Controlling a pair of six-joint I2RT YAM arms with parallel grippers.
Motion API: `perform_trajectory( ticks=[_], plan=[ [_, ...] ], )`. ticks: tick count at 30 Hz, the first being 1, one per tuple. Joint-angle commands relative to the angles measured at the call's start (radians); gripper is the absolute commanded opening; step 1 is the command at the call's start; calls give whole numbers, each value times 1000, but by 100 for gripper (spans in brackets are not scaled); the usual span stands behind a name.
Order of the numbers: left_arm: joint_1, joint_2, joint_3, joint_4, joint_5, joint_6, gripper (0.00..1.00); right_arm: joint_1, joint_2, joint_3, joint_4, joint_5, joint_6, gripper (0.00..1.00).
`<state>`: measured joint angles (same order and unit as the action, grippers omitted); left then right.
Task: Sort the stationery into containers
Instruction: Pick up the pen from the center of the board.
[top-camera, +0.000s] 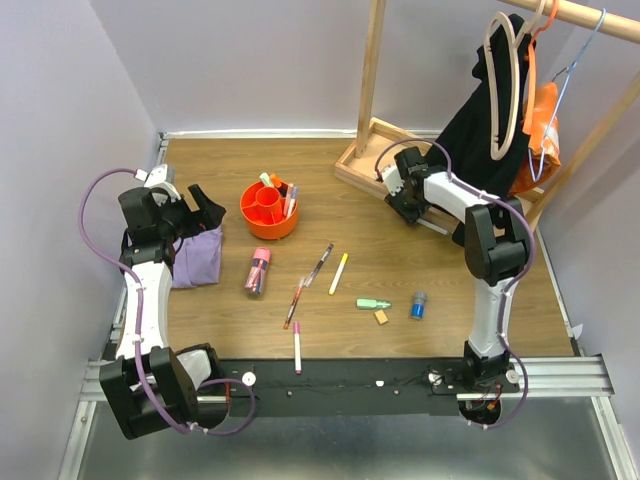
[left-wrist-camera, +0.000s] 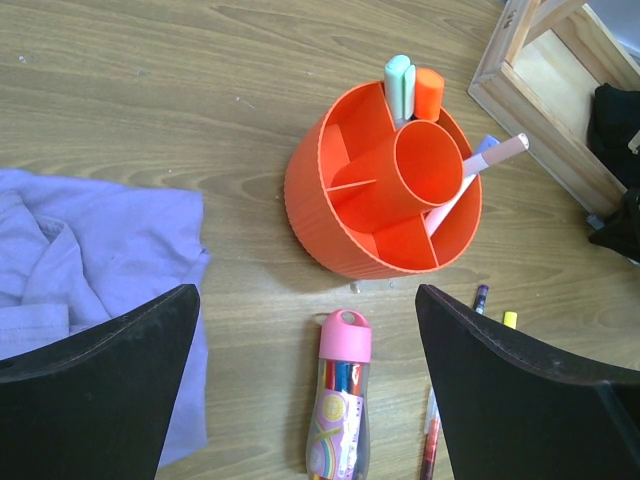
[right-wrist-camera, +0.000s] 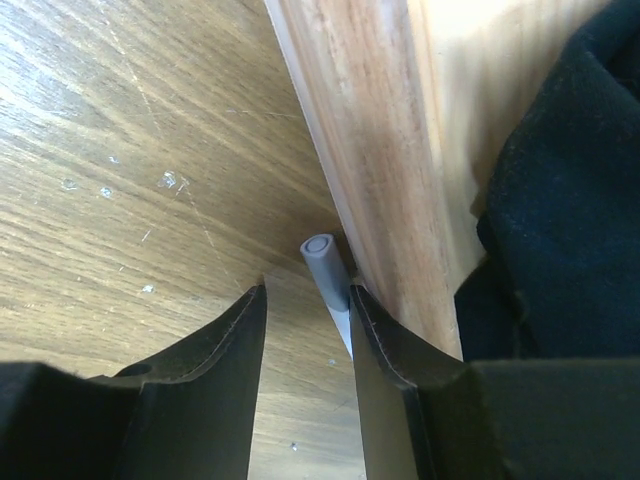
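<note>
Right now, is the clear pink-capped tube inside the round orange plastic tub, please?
No, the tube lies on the wooden table outside the orange tub.

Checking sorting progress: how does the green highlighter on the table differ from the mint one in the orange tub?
The green highlighter lies flat on the table, unsorted; the mint highlighter stands upright in an outer compartment of the orange tub. The green highlighter is a stronger green; the mint highlighter is paler. Both are short, chunky markers.
</note>
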<state>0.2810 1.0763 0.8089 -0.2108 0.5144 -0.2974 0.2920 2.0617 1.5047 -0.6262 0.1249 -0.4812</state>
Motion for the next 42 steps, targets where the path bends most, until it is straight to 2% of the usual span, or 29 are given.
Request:
perform_trajectory(
  ticks=[1, 3, 7, 12, 16, 18, 20, 22, 25, 29, 30, 33, 42],
  plan=[
    [-5, 10, -11, 17, 22, -5, 98, -42, 58, 43, -20, -47, -17, 45],
    [-5, 14, -11, 21, 22, -6, 98, -42, 52, 37, -52, -108, -23, 42],
    [-5, 20, -8, 34, 21, -5, 98, -42, 38, 2, -73, -119, -36, 42],
    [-5, 28, -7, 44, 24, -11, 98, -42, 69, -24, -79, 8, -117, 43],
    [-3, 27, -5, 41, 26, -11, 98, -44, 80, -40, -90, -8, -168, 40],
    [-5, 25, -2, 34, 26, -6, 98, -43, 90, -25, -112, -34, -169, 26],
    [-5, 24, -1, 25, 21, 1, 98, -42, 94, -15, -118, -48, -171, 19],
    [-5, 20, -2, 21, 21, 3, 98, -44, 97, -17, -116, -50, -183, 19],
    [-3, 19, -10, 25, 21, 0, 98, -44, 112, -12, -136, -45, -186, 27],
    [-5, 19, -14, 34, 21, -11, 98, -44, 120, 32, -259, -186, -189, 8],
    [-5, 20, -14, 34, 21, -11, 99, -42, 107, 34, -263, -264, -189, 7],
    [-5, 19, -14, 34, 21, -9, 98, -22, 84, 60, -288, -365, -163, 4],
    [-5, 22, -14, 41, 24, -14, 98, 21, 41, 208, -317, -608, -57, 1]
  ],
)
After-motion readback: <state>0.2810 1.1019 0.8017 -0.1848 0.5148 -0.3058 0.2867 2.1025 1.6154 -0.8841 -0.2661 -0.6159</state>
